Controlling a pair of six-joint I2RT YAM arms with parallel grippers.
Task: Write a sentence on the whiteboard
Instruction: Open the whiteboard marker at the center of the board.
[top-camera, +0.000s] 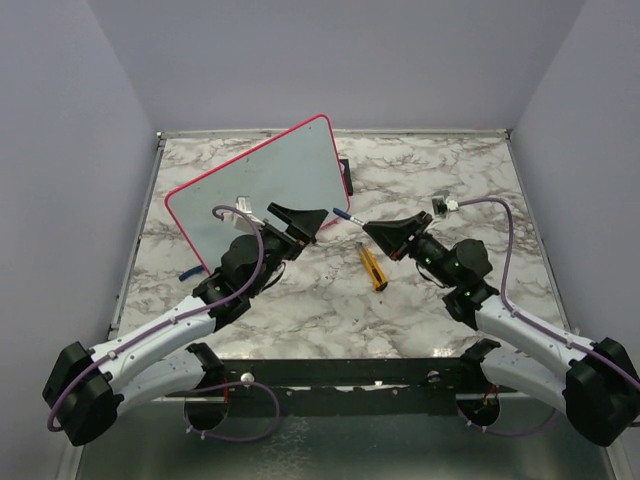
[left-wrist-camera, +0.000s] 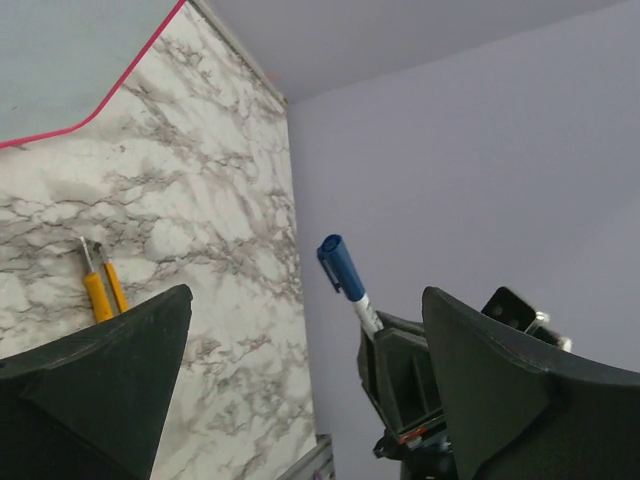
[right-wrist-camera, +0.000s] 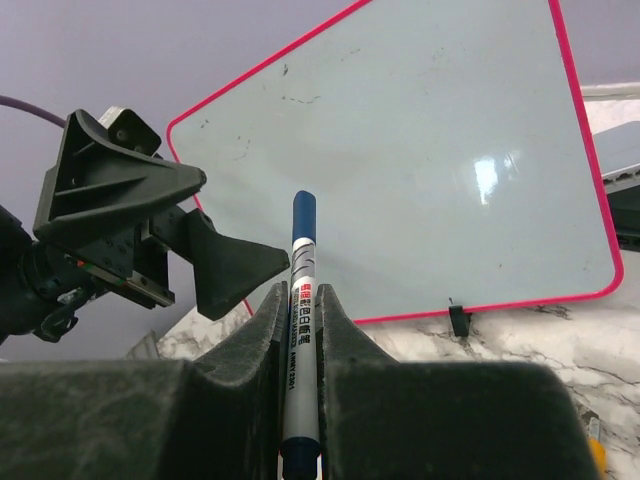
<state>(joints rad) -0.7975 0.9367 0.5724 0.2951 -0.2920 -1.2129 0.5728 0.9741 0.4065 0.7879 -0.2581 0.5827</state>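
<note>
The whiteboard (top-camera: 255, 185) stands tilted at the back left, pale with a red frame. In the right wrist view the whiteboard (right-wrist-camera: 430, 160) shows only faint specks, and no sentence is written on it. My right gripper (top-camera: 372, 230) is shut on a white marker (right-wrist-camera: 301, 330) with a blue cap (left-wrist-camera: 340, 264) on, which points toward the left gripper. My left gripper (top-camera: 312, 225) hovers open just left of the cap, in front of the board's lower right corner, with nothing between its fingers (left-wrist-camera: 110, 380).
A yellow utility knife (top-camera: 373, 267) lies on the marble table between the arms. A small black and white camera (top-camera: 445, 205) sits on the right arm's wrist. A dark object (top-camera: 346, 176) lies behind the board's right edge. Grey walls enclose the table.
</note>
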